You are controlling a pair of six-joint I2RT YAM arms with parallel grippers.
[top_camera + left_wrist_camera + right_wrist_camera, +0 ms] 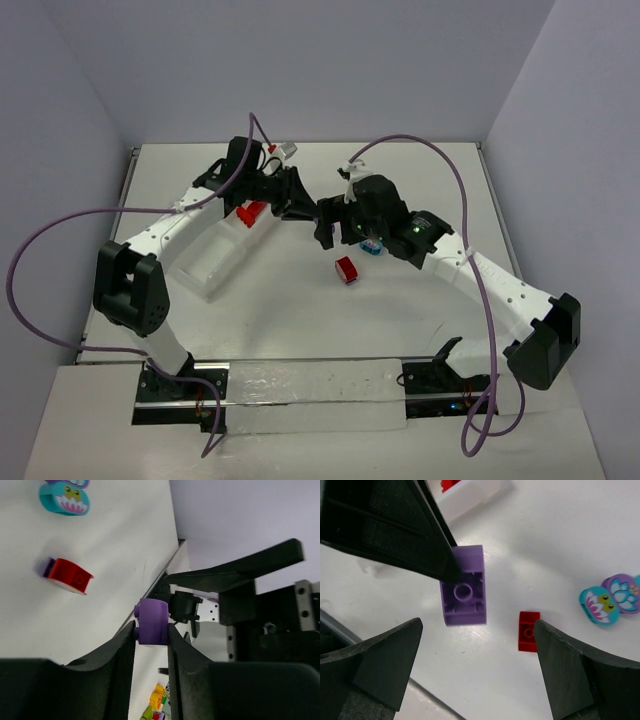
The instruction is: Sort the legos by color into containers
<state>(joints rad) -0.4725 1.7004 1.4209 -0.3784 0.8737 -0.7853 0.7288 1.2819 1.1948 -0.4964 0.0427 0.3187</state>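
Observation:
My left gripper [151, 629] is shut on a purple brick [152, 621] and holds it above the table near the middle [305, 208]. In the right wrist view that purple brick [464, 586] hangs underside up from the left gripper's black fingers [395, 525]. My right gripper [477, 630] is open and empty just below it, close beside the left one [325, 228]. A red brick [346, 270] lies on the table, also seen in the wrist views [527, 631] [67, 575]. The white tray [215, 262] at the left holds red bricks [250, 213].
A teal flower-printed piece [599, 605] and a purple one [622, 592] lie right of the red brick; the teal one shows from above [372, 247]. Several yellow, green and red bricks [157, 702] show far below the left jaws. Walls enclose the table.

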